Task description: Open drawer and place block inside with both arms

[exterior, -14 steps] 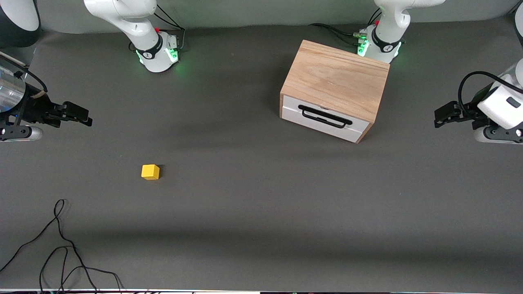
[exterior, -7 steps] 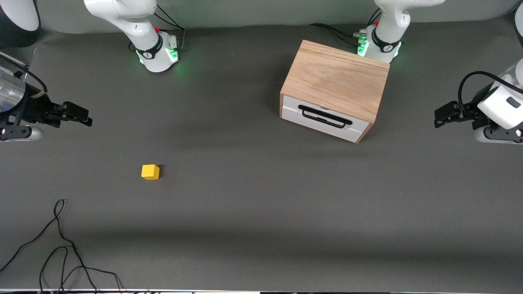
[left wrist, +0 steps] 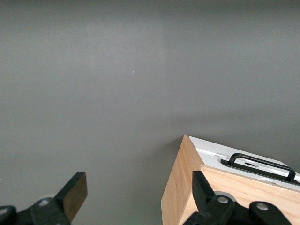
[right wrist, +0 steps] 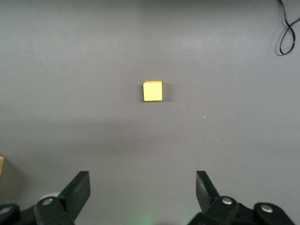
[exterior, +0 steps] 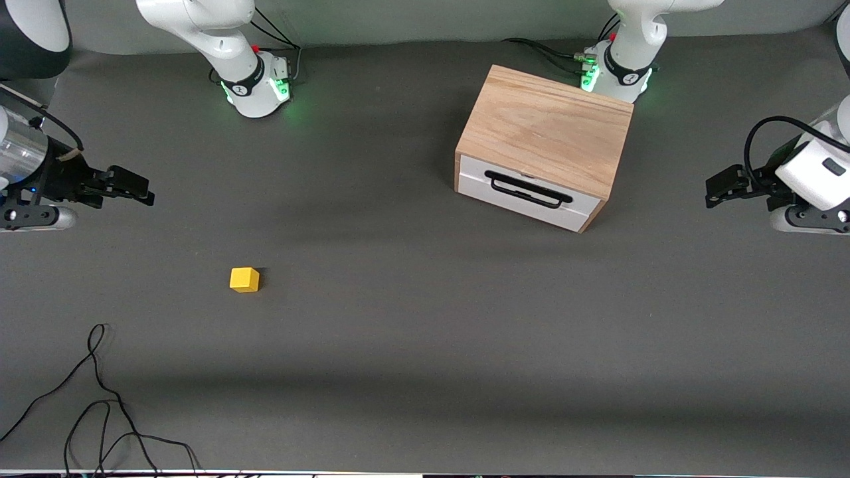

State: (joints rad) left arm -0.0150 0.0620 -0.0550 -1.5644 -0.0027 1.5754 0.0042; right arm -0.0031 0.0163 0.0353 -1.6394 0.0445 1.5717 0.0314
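The light oak box (exterior: 548, 129) stands near the left arm's base, its drawer (exterior: 528, 194) with white front and black wire handle (exterior: 528, 189) shut. The drawer also shows in the left wrist view (left wrist: 243, 161). The yellow block (exterior: 244, 279) lies on the grey mat toward the right arm's end, nearer the front camera than the box; it also shows in the right wrist view (right wrist: 153, 91). My left gripper (exterior: 718, 186) is open and empty in the air at the left arm's end of the table. My right gripper (exterior: 136, 189) is open and empty at the right arm's end.
A loose black cable (exterior: 99, 398) lies on the mat near the front camera at the right arm's end, and shows in the right wrist view (right wrist: 287, 33). The arms' green-lit bases (exterior: 255, 86) stand along the table's back edge.
My right gripper has shifted slightly toward the middle of the table. The left arm, the block and the box have not moved.
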